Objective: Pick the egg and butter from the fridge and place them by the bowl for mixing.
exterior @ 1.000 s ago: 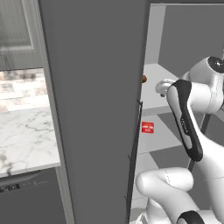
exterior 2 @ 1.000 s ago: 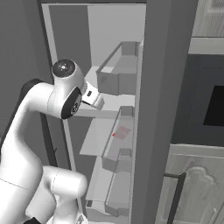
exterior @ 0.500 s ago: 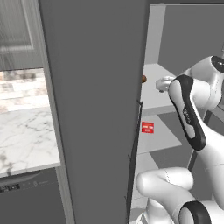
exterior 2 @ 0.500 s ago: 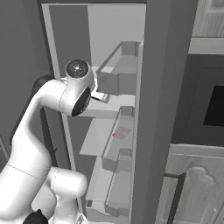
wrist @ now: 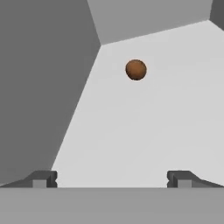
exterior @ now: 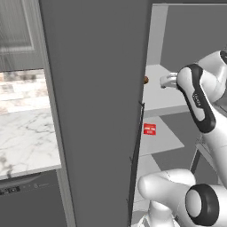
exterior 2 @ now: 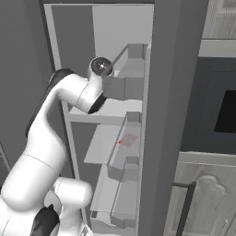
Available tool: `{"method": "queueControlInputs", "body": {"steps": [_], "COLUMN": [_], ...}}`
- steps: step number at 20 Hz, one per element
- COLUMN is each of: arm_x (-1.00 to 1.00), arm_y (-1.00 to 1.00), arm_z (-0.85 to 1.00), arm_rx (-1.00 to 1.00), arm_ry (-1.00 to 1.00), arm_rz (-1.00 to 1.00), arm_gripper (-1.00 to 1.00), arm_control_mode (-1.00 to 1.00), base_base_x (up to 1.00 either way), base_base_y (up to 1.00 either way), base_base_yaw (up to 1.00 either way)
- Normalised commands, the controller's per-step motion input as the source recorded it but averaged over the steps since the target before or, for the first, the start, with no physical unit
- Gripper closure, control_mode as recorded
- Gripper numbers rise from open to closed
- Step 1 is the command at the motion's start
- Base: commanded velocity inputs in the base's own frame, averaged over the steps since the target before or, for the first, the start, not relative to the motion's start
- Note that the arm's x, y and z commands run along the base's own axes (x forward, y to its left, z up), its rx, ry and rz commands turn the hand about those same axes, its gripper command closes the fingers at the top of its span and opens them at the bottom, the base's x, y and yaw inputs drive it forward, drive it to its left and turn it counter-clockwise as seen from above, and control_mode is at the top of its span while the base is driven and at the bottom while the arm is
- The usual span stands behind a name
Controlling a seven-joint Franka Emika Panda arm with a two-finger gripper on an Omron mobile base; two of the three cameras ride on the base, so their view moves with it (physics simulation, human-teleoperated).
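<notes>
Spread wide and holding nothing, the pincer (wrist: 112,178) is pointed along a pale shelf (wrist: 144,131) inside the fridge (exterior: 97,111), its two dark tips seen at the bottom of the hand view with bare shelf between them. The egg (wrist: 136,69) is found ahead of the tips, well apart from them, resting on that shelf near the back corner where the grey inner walls meet. It lies slightly off the midline of the pincer, toward the right tip in the hand view, so a small correction is judged to be needed before the tips can be brought to either side of it.

In the left base view the egg (exterior: 146,80) is glimpsed just past the edge of the dark door, and the arm is bent in from the right toward the same shelf. One shelf lower a small red packet (exterior: 150,129) is seen; it is the butter, also to be picked. The bowl cannot be made out in these views.

The wide spread is judged to suit a round, smooth thing that could roll away if nudged by one tip first. The step in hand is taken to be the approach to the egg, with no grasp made yet.
</notes>
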Motion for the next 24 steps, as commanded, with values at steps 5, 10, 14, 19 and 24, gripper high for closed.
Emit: {"method": "queueControlInputs", "body": {"steps": [5, 10, 14, 19, 24], "arm_x": [0.39, 0.39, 0.43, 0.44, 0.44], "arm_y": [-0.02, 0.0, 0.0, 0.01, 0.0], "arm_z": [0.14, -0.04, -0.15, -0.17, -0.06], "arm_rx": [-0.02, -0.1, -0.1, -0.08, -0.03], "arm_ry": [0.0, 0.0, 0.0, 0.0, 0.0], "arm_rz": [0.1, 0.06, 0.06, 0.11, 0.16], "arm_gripper": [-1.0, -1.0, -1.0, -1.0, -1.0], "arm_control_mode": [-1.0, -1.0, -1.0, -1.0, -1.0], "base_base_x": [0.0, 0.0, 0.0, 0.0, 0.0], "base_base_y": [0.0, 0.0, 0.0, 0.0, 0.0], "base_base_yaw": [0.0, 0.0, 0.0, 0.0, 0.0]}}
